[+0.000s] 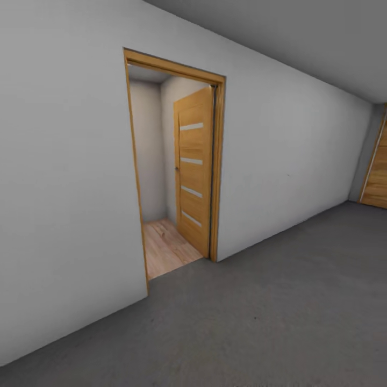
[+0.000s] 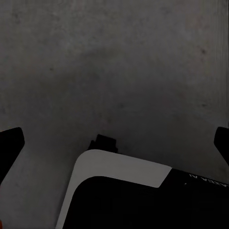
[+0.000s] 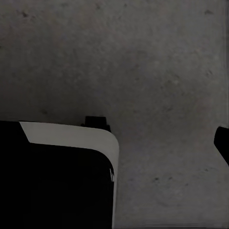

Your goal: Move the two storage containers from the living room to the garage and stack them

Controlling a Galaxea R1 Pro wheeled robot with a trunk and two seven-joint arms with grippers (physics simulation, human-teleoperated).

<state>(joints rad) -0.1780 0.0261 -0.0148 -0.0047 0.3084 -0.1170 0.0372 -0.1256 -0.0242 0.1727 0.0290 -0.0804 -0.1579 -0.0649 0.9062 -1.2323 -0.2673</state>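
Beyond concrete floor (image 1: 279,322): open door (image 1: 194,172)

left gripper (image 2: 118,143) fingers spread wide, right gripper (image 3: 143,138) pointing down

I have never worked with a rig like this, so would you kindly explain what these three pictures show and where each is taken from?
They are simulator renders from a wheeled two-armed robot. The head camera looks across a grey concrete floor at a white wall with an open orange-wood door; light wood planks lie beyond it. The wrist cameras look down at that concrete. Dark finger tips sit far apart at the left wrist picture's edges, with nothing between them. The black-and-white shape is probably the robot's own base.
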